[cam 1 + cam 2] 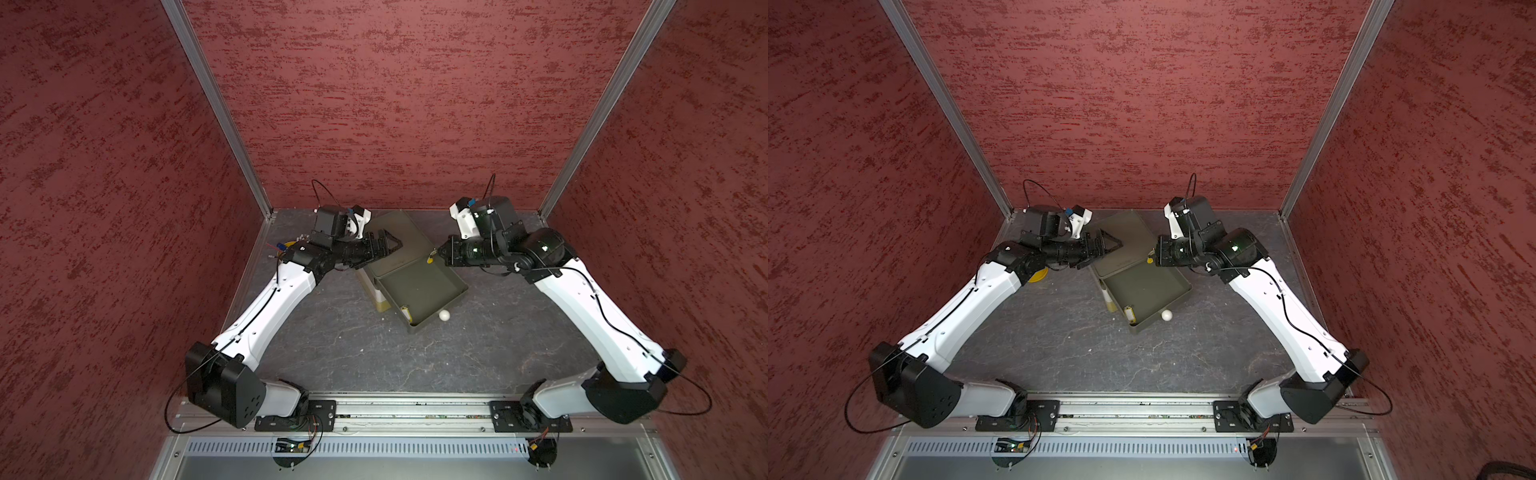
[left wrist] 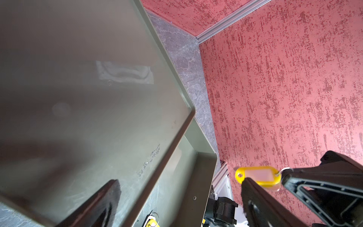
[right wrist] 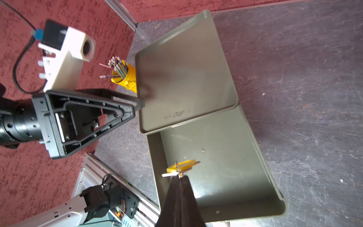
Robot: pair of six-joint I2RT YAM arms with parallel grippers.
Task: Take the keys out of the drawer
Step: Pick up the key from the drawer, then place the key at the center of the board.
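Yellow-tagged key [image 3: 182,165] hangs by its ring from the closed right gripper [image 3: 179,177], over the far right side of the open green drawer [image 1: 415,286].
Its oblong tag shows a pale label window. A second yellow key [image 1: 406,312] lies in the drawer's near left corner. The left gripper [image 1: 392,247] is open over the cabinet top [image 1: 397,226].

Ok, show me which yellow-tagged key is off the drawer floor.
The yellow key pinched by the right gripper, hanging clear. The other yellow key lies in the drawer corner.
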